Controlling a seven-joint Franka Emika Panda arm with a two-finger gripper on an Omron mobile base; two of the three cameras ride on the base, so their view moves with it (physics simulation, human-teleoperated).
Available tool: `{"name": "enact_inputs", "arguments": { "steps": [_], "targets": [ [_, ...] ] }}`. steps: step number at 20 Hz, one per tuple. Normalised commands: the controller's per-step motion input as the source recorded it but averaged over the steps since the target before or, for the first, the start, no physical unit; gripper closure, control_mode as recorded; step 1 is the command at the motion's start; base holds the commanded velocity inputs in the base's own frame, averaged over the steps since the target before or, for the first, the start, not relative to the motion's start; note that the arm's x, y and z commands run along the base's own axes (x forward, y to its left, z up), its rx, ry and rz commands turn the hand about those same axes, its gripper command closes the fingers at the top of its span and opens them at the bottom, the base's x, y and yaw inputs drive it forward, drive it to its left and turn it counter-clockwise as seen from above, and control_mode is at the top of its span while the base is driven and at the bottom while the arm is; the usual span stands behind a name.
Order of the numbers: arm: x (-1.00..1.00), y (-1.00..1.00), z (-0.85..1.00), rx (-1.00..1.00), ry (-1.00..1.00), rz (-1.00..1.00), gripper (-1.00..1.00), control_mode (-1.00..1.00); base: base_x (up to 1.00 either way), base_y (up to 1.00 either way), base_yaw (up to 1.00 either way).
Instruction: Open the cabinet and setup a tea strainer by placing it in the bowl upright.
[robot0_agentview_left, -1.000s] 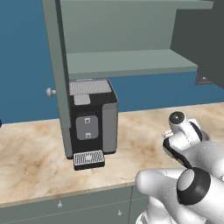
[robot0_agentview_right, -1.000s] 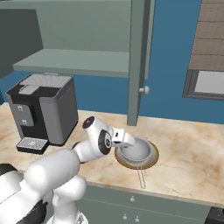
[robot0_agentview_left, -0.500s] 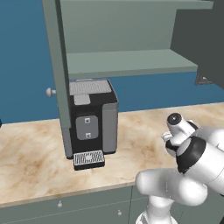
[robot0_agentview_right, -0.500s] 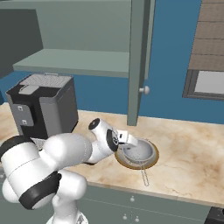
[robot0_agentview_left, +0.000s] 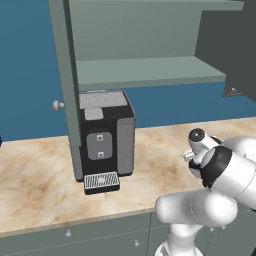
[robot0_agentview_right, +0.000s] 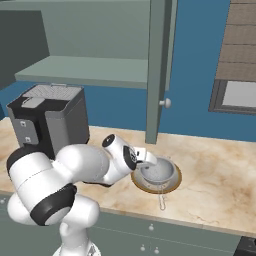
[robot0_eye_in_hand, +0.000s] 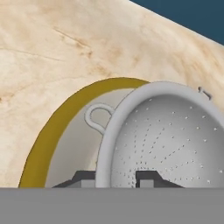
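Observation:
The cabinet (robot0_agentview_left: 145, 72) stands open, its doors swung out (robot0_agentview_right: 159, 70), and its shelf is bare. On the counter lies the tan bowl (robot0_agentview_right: 173, 184) with the grey mesh tea strainer (robot0_agentview_right: 161, 173) sitting in it, mouth up and slightly tilted. Its thin handle (robot0_agentview_right: 161, 200) hangs over the bowl's front rim. My gripper (robot0_agentview_right: 150, 159) reaches in from the left. In the hand view the strainer (robot0_eye_in_hand: 170, 140) lies inside the bowl's rim (robot0_eye_in_hand: 48, 140), and my gripper (robot0_eye_in_hand: 114, 178) is open around the strainer's near rim, one fingertip (robot0_eye_in_hand: 83, 177) outside the wall and one inside.
A black coffee machine (robot0_agentview_left: 102, 135) stands on the marble counter (robot0_agentview_left: 35, 175) under the cabinet's left door (robot0_agentview_left: 62, 70). Drawer fronts (robot0_agentview_right: 200, 235) run below the counter edge. A window (robot0_agentview_right: 237, 95) sits in the wall at the right.
The arm's elbow and upper links have swung round, while the hand has edged slightly toward the bowl with its fingers open around the strainer's rim. The bowl has not moved.

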Motion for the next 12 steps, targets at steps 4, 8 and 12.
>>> {"name": "enact_inputs", "arguments": {
  "steps": [4, 8, 12],
  "targets": [
    [0.03, 0.00, -0.14, 0.01, 0.00, 0.05, 1.00, -1.00, 0.00, 0.00, 0.00],
    [0.00, 0.00, -0.08, 0.00, 0.00, 0.03, 1.00, -1.00, 0.00, 0.00, 0.00],
    [0.00, 0.00, -0.02, 0.00, 0.00, 0.02, 1.00, -1.00, 0.00, 0.00, 0.00]
  ]
}}
